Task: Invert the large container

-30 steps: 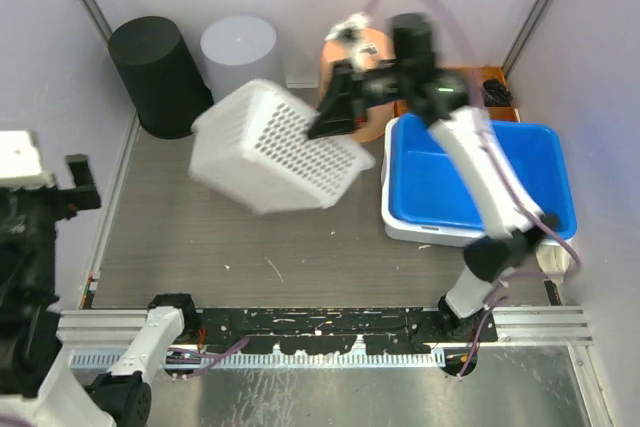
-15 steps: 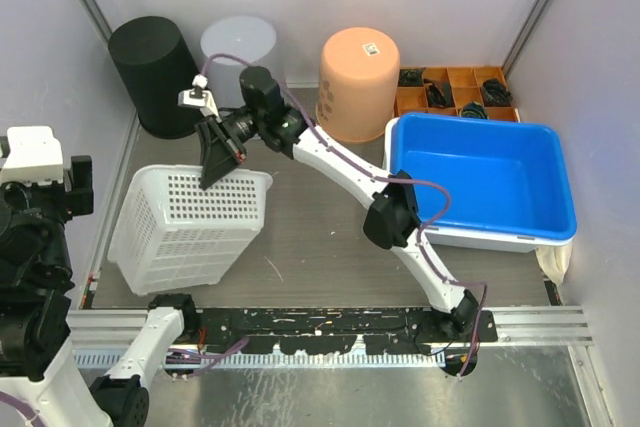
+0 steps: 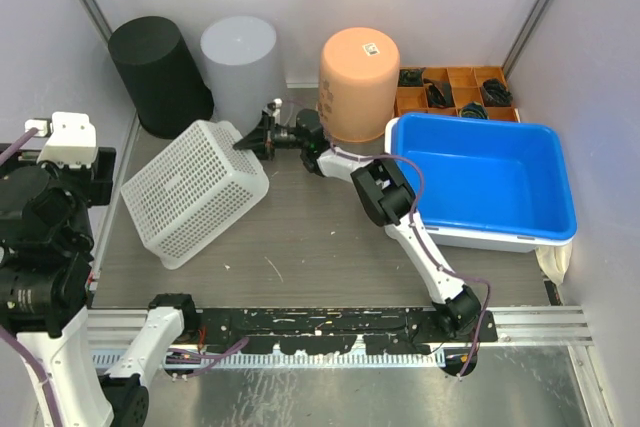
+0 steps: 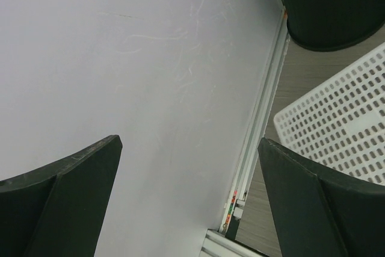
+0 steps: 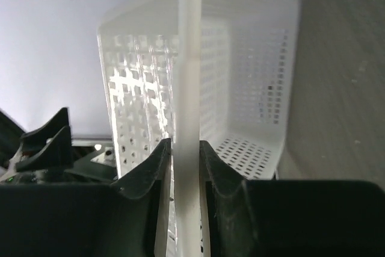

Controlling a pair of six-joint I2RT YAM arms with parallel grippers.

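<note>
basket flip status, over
Right gripper shut on white basket rim. Left gripper open, by wall. Basket tilted, not yet fully inverted. Black bin close behind it.

The left gripper [image 4: 189,142] is seen with its two dark fingers [image 4: 72,185] spread wide apart at the bottom corners. Most of the view is filled by a pale wall [image 4: 120,58], which is marked by faint scratches and is seen through the gap between the fingers. A metal rail [image 4: 261,103] is run along the foot of the wall, slanting from upper right to lower middle. Beyond it, a grey table top [image 4: 313,70] is shown. A black bin [image 4: 331,4] is stood at the top right, close to the rail. Below it, a corner of a white perforated basket [image 4: 337,124] is seen, apart from the bin and partly covered by the lower right finger.
</note>
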